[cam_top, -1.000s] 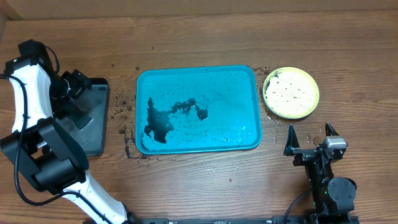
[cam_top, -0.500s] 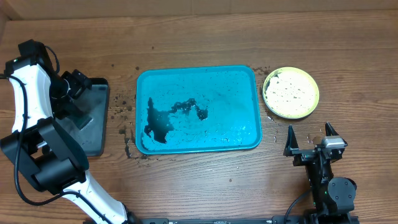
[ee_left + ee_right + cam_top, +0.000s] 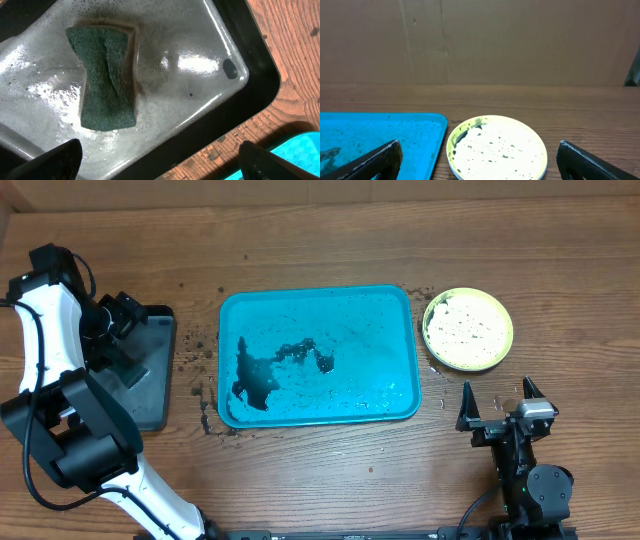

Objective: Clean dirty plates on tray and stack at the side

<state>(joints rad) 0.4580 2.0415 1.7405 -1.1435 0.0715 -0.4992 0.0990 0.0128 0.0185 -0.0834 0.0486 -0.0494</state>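
Turquoise tray: it lies mid-table, long side toward me, its floor wet, with a dark puddle pooled in the left half and black specks scattered across the rest.

Plates: they are on the wood just beside the tray's right end, level with its far corner. A yellow-green rim is on top, and the white centre is flecked with black. My right wrist view shows a dark smear at the left edge of the top plate and a pale blue edge peeking out beneath. I cannot tell how many plates lie under the top one.

Right gripper: my fingers are spread wide with nothing between them. The gripper is parked on the near side of the table, apart from the plates and pointing toward them — the top plate sits framed between the two tips in my wrist view.

Left gripper: my fingers are also splayed wide and grasping nothing, and the gripper hangs over the black tray.

Black tray: it sits at the table's left, apart from the turquoise tray, its floor filmed with grey, glistening suds.

Sponge: it lies flat in that soapy water, green scouring face up and pinched at the waist, clear of my left fingertips.

Table: brown wood — dark wet spots dot the strip between the two trays.
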